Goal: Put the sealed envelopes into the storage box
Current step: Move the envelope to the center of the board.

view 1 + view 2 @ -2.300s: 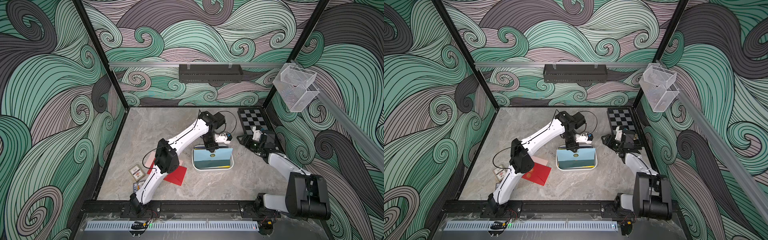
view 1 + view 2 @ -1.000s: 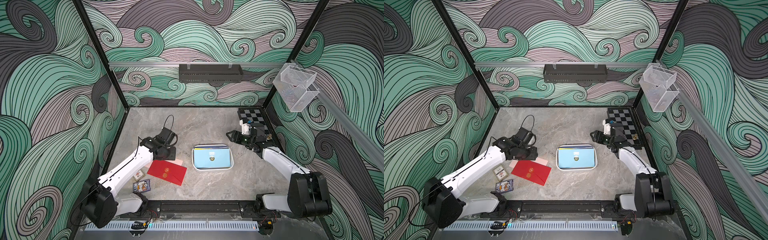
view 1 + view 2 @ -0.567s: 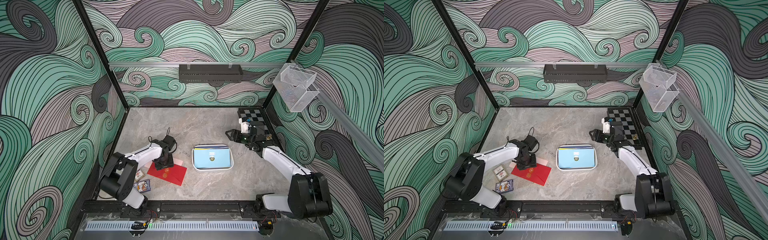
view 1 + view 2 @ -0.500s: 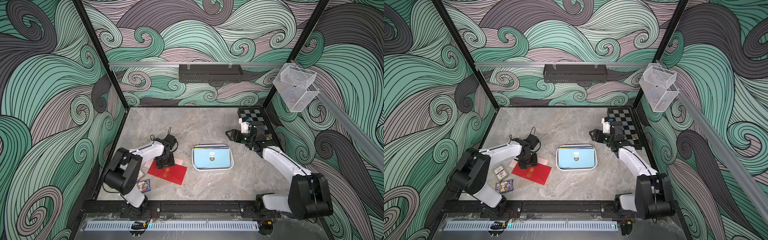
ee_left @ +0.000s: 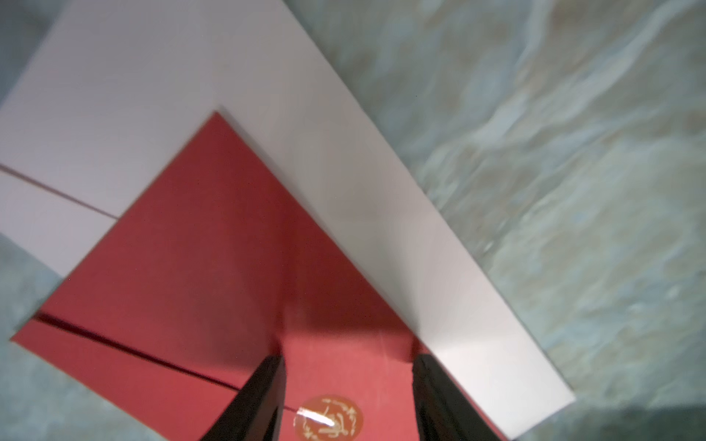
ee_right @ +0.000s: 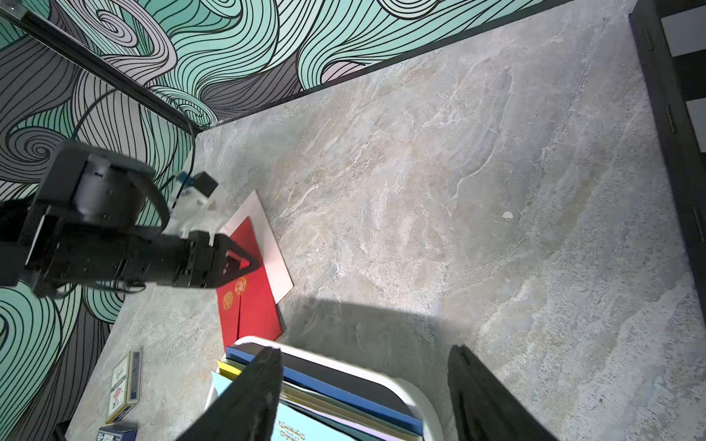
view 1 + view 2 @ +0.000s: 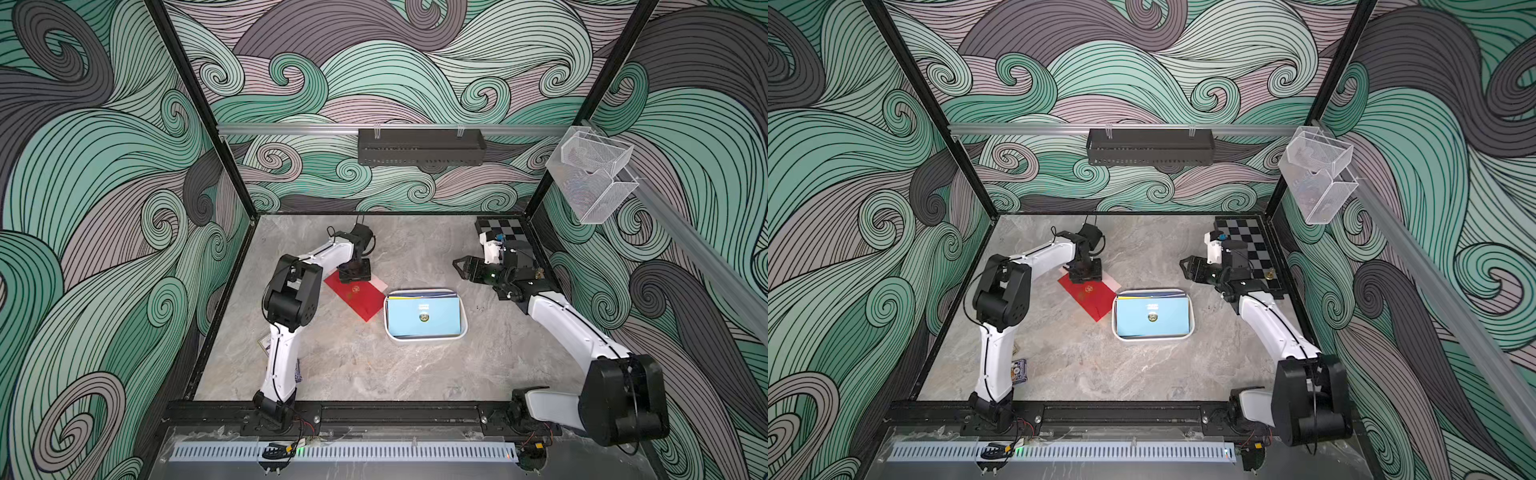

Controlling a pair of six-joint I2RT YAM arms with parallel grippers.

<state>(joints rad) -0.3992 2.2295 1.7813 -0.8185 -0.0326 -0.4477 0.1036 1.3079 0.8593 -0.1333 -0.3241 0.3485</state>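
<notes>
A red sealed envelope (image 7: 357, 297) (image 7: 1090, 297) lies flat on the table, partly over a pale pink one (image 7: 379, 284) (image 7: 1111, 283). Both are just left of the white storage box (image 7: 426, 338) (image 7: 1152, 338). My left gripper (image 7: 354, 276) (image 5: 349, 359) points down over the red envelope's (image 5: 214, 236) far end. It is open, its tips at the paper on either side of a gold seal (image 5: 328, 418). The box holds several envelopes, a light blue one (image 7: 424, 318) on top. My right gripper (image 7: 457, 266) (image 6: 365, 349) hangs open and empty behind the box's back right corner.
Small card packs (image 7: 1019, 371) (image 6: 124, 385) lie by the left arm's base. A chessboard (image 7: 498, 227) sits in the back right corner. A black shelf (image 7: 419, 147) hangs on the back wall and clear mesh baskets (image 7: 590, 174) on the right rail.
The red and pink envelopes have slid back and closer to the box, turning a little, with my left gripper moving along over them. The right gripper has hardly moved.
</notes>
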